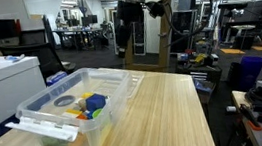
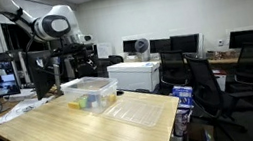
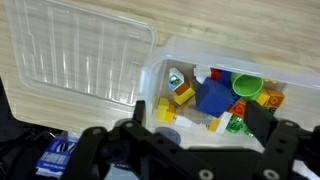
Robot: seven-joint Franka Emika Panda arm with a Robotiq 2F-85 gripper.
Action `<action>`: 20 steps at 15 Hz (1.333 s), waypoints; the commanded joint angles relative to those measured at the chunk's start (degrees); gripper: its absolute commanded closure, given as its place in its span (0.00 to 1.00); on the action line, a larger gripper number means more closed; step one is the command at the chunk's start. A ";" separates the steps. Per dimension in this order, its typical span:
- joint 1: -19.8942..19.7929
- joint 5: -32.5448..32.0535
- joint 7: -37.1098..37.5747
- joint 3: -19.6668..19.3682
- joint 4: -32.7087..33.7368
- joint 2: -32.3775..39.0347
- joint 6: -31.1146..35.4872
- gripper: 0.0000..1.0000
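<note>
Apparently an approach is in hand; in the wrist view the black two-finger gripper (image 3: 178,138) hangs spread and empty above the clear plastic storage bin (image 3: 152,75) of bright toy blocks (image 3: 212,97), its clear ribbed lid (image 3: 85,50) flat alongside; a descent calls for clearing the bin's wall; in an exterior view a white lidded box and black office chairs (image 2: 204,79) stand close together.

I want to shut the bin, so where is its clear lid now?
In the wrist view the clear lid lies flat on the wooden table at upper left, beside the open toy bin.
</note>
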 commanded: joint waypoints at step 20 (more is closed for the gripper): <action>0.03 5.00 -7.95 8.37 4.31 13.27 -16.08 0.98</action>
